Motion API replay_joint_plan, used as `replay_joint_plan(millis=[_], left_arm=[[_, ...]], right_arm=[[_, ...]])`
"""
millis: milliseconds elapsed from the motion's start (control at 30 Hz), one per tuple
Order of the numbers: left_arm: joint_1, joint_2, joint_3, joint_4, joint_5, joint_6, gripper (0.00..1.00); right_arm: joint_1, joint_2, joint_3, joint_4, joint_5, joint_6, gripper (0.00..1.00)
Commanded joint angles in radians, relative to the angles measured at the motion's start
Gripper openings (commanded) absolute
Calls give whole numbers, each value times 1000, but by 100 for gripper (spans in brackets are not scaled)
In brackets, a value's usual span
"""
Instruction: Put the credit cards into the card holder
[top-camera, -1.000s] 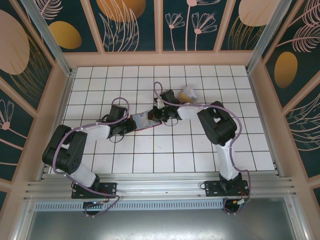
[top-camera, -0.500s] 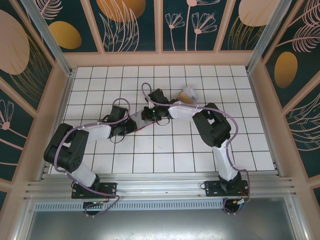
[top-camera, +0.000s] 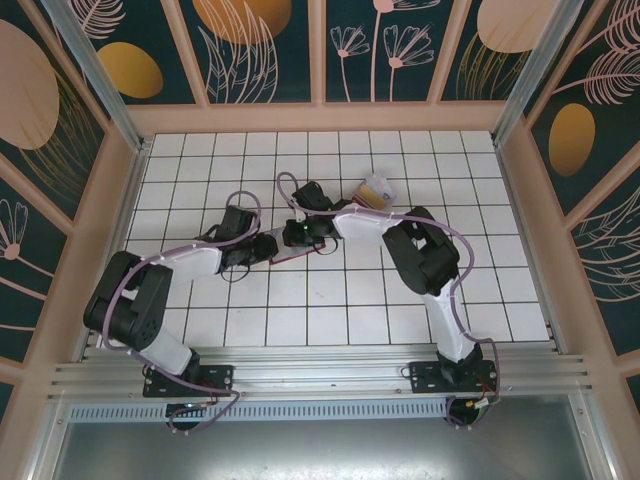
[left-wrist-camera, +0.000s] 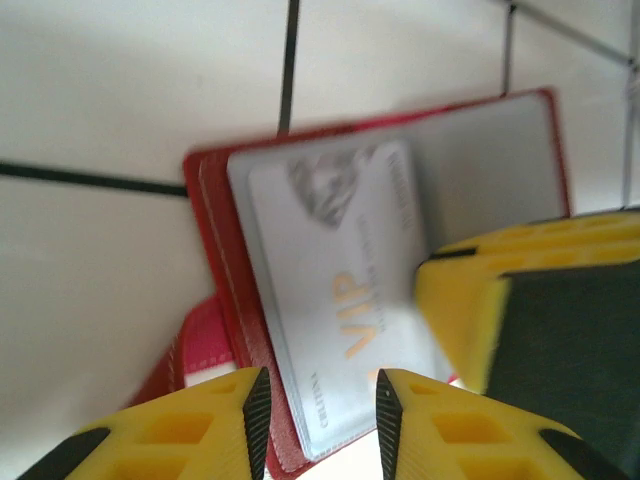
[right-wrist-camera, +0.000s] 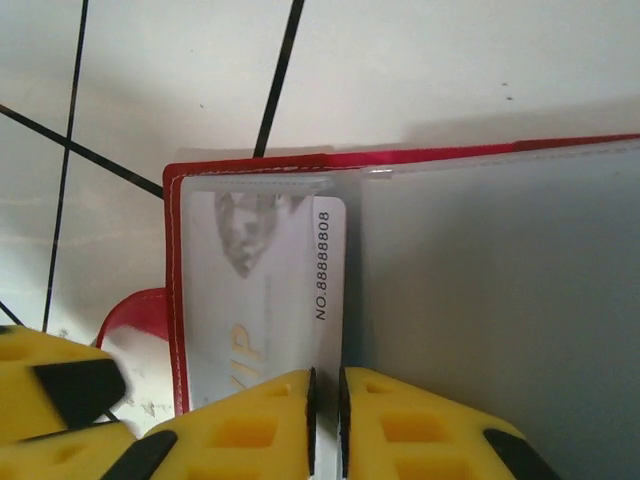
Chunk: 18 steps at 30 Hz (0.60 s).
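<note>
While the card holder (right-wrist-camera: 480, 300) lies open on the bench (right-wrist-camera: 450, 60), your left tool (left-wrist-camera: 320, 400) stands part-open astride its edge. Your right tool (right-wrist-camera: 325, 415), jaws a sliver apart, straddles the credit card (right-wrist-camera: 250, 290); you cannot tell if it grips.

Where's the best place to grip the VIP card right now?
Probably the numbered long edge of the VIP card, near its end by the right claw, coming in along the card. It lies flat on the open card holder, and its other long edge sits against the red rim.

A silvery plastic card (right-wrist-camera: 262, 300) is tucked inside the open red leather-like wallet (right-wrist-camera: 250, 160), which is laid on the white tiled table (right-wrist-camera: 450, 60).
</note>
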Motion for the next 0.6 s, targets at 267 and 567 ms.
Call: replay_joint_plan(millis=[267, 567], left_arm=[[32, -8, 189, -124, -104, 93, 39], [45, 263, 326, -121, -64, 183, 24]], right_arm=[[-81, -212, -156, -11, 22, -22, 23], [-79, -275, -361, 80, -44, 36, 19]])
